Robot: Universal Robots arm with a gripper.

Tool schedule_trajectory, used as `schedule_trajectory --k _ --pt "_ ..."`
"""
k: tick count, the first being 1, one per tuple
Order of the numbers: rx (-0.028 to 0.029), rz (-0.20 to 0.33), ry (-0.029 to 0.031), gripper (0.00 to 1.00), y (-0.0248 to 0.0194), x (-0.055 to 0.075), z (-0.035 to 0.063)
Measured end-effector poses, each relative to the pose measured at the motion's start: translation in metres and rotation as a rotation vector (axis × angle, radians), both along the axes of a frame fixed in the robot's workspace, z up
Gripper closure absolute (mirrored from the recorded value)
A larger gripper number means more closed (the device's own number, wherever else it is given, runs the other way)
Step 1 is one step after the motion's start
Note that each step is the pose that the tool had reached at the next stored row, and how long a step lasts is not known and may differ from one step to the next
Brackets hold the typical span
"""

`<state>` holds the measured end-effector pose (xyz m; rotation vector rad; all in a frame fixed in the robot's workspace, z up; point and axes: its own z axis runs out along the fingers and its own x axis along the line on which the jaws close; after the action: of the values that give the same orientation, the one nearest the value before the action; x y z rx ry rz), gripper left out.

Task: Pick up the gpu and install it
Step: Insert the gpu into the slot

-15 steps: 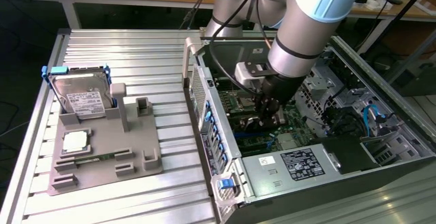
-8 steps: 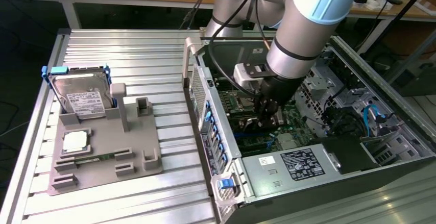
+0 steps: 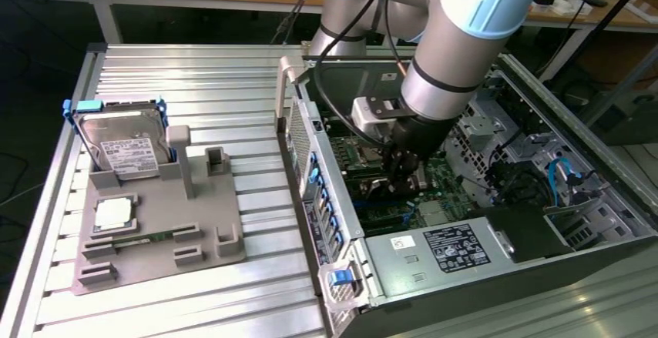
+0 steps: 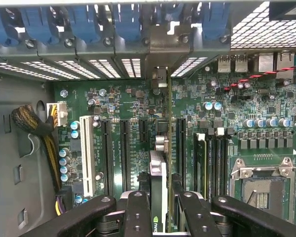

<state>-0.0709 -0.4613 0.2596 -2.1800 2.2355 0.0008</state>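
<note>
Your pincer [image 4: 162, 217] is down inside the open computer case [image 3: 307, 145], its fingers [image 4: 138, 212] closed on the gpu [image 4: 159, 173]. The card stands on edge over the green motherboard [image 4: 266, 123], among its long dark slots [image 4: 124, 148]. Beside the case, a hard drive [image 3: 123, 149] stands in a grey holder [image 3: 196, 222] on the worktop [image 3: 206, 76].

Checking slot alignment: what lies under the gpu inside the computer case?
Under the gpu, held edge-on in the gripper, lies the green motherboard with long black expansion slots. The card covers whatever is directly beneath it, so whether it sits in a slot cannot be seen.
</note>
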Motion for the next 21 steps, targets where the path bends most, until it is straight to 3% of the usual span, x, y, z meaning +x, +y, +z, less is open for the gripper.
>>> schedule_trajectory --k 21 --pt "0.0010 0.000 -0.0002 0.73 0.0008 -0.0019 -0.0011"
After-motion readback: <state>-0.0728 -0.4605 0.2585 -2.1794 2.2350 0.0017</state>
